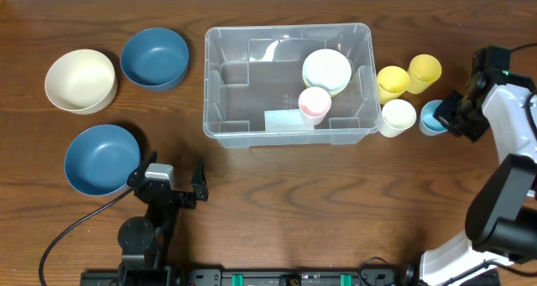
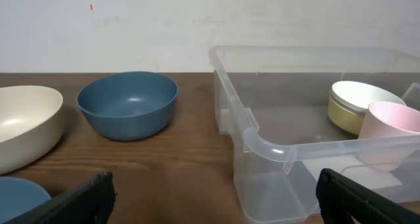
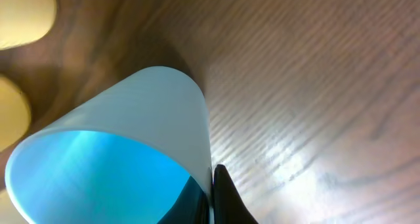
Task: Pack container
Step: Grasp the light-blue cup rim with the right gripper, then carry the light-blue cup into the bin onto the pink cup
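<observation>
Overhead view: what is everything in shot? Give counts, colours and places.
container: one, clear, table centre
pale bowl: one, whitish, inside container, back right
pink cup: one, pink, inside container, front
flat sheet: one, pale, container floor
blue bowls: two, blue, left of container
cream bowl: one, cream, far left
yellow cups: two, yellow, right of container
white cup: one, white, right of container
light blue cup: one, far right
left claw: open, empty, front left
right claw: shut on light blue cup

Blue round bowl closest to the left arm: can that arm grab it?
Probably yes. The left gripper stands open right beside that dark blue round bowl, with only bare wooden table between them.
</observation>
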{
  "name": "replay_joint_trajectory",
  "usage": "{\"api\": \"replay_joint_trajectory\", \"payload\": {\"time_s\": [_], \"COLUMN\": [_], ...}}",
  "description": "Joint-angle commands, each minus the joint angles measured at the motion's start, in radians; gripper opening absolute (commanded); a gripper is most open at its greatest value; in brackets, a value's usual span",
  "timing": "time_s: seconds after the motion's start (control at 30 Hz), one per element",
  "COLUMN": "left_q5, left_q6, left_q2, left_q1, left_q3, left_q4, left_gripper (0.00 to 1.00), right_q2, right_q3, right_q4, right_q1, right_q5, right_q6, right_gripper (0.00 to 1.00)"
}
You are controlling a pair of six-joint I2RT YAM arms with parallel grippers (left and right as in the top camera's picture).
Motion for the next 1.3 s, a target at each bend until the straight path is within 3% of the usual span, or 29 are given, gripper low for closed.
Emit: {"api": "replay_joint_trajectory", "payload": {"time_s": [0.0, 0.23, 0.5, 0.87, 1.27], "left_q5": [0.011, 0.011, 0.011, 0.011, 0.011], "left_q6": [0.005, 0.005, 0.005, 0.005, 0.005], "left_q2": [0.001, 0.001, 0.001, 0.001, 0.001], "left_q1": [0.005, 0.005, 0.005, 0.005, 0.005], "left_q3": [-0.019, -0.019, -0.019, -0.019, -0.019], "left_q4": [-0.032, -0.032, -0.032, -0.032, -0.032], "left_gripper": [0.98, 0.98, 0.98, 0.98, 0.98], "right_q2": [-0.14, -0.395, -0.536, -0.279, -0.07], "right_q3": [0.077, 0.108, 0.108, 0.108, 0.108], "right_q4": [-0.022, -0.007, 0.085, 0.174, 0.183], "right_q1": [-0.003, 0.054, 0.312, 0.606, 0.652], "right_q5": [-0.048, -0.237, -0.235, -0.109, -0.106], "right_q6": [-0.028, -0.125, -0.13, -0.072, -0.014], "right_gripper": [0.01, 0.01, 0.01, 0.01, 0.01]}}
